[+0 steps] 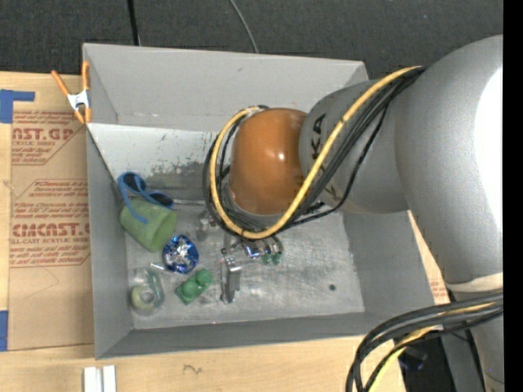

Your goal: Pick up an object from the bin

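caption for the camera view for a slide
Gripper low in the grey bin, beside a small green block, with a green cup further left.

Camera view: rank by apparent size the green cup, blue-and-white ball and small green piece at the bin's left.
1. green cup, clearly largest
2-3. blue-and-white ball and small green piece look about alike, so I won't rank them.

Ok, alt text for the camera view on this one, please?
The robot arm's gripper is low in the grey metal bin, close beside a small green block. Further to the view's left lie a blue-and-white ball, a green cup on its side, a blue strap and a clear ring.
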You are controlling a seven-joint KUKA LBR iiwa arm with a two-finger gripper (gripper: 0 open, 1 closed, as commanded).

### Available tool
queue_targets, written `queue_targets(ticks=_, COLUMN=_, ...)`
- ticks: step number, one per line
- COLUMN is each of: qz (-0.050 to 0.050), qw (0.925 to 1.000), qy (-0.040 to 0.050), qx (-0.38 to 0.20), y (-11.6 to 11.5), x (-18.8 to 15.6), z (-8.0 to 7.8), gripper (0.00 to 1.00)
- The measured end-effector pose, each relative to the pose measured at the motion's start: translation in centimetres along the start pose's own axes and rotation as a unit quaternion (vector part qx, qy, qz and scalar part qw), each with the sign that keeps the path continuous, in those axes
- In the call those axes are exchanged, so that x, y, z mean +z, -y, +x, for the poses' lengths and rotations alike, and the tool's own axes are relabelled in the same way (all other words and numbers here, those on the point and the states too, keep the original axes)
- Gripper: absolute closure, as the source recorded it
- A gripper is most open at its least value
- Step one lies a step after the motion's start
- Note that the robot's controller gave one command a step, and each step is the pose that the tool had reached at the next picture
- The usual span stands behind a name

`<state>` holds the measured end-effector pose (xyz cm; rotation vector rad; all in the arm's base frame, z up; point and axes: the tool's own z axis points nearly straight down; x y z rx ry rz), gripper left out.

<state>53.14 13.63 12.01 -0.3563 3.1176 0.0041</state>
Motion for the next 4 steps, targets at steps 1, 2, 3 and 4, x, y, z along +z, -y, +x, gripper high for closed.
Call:
queue_targets(ticks=1, qz=0.003, qw=0.9921, qy=0.0093, qx=-0.125, y=-4.9, x=4.3, z=0.5, gripper=0.00)
queue_targets(ticks=2, qz=0.001, qw=0.9919, qy=0.0224, qx=-0.125, y=-5.0, x=3.8, z=-0.1, gripper=1.00)
queue_targets(ticks=3, qz=0.001, qw=0.9938, qy=0.0008, qx=-0.112, y=-3.9, x=0.3, z=1.3, gripper=1.00)
queue_targets(ticks=4, qz=0.001, qw=0.9496, qy=0.0016, qx=-0.314, y=-3.7, x=-11.7, z=1.4, gripper=1.00)
